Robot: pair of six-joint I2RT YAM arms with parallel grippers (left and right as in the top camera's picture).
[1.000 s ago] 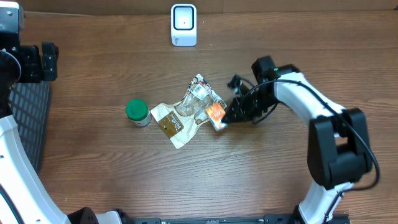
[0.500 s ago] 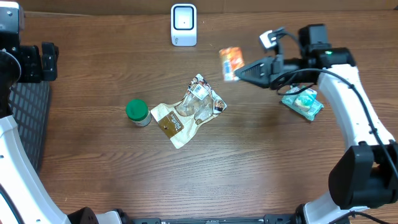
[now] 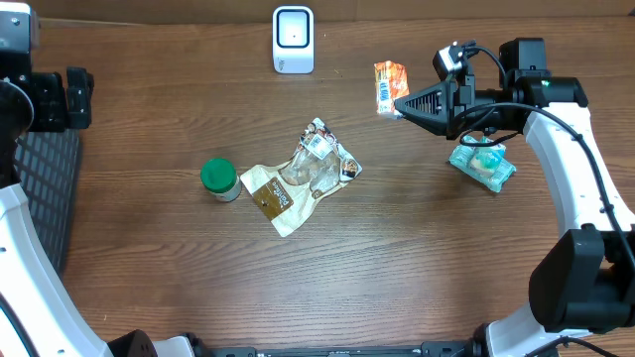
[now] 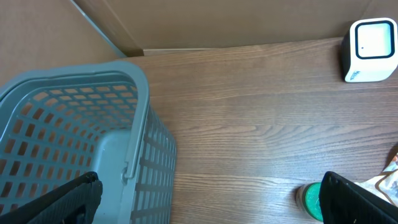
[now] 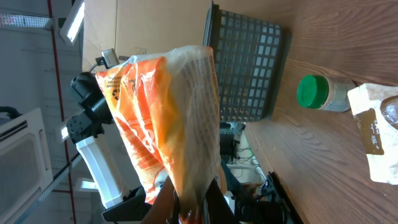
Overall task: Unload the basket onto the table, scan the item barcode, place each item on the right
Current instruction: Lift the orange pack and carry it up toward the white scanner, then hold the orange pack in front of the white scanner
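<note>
My right gripper (image 3: 402,102) is shut on an orange snack packet (image 3: 389,87) and holds it in the air, to the right of the white scanner (image 3: 294,40) at the table's back edge. In the right wrist view the packet (image 5: 168,118) stands up out of the pinched fingers, printed white panel turned sideways, with the gripper (image 5: 189,200) at its lower end. My left gripper (image 4: 210,186) hangs open at the far left, one finger over the grey basket (image 4: 74,124), nothing between the fingers. The scanner (image 4: 371,42) shows at the top right of the left wrist view.
A green-lidded jar (image 3: 219,179) and a crumpled clear-and-brown bag (image 3: 298,178) lie mid-table. A teal packet (image 3: 483,164) lies under the right arm. The basket (image 3: 45,198) stands at the left edge.
The right gripper lifted the orange packet off the table beside the crumpled bag and carried it up and back-right, then turned it. The left arm has not moved.
</note>
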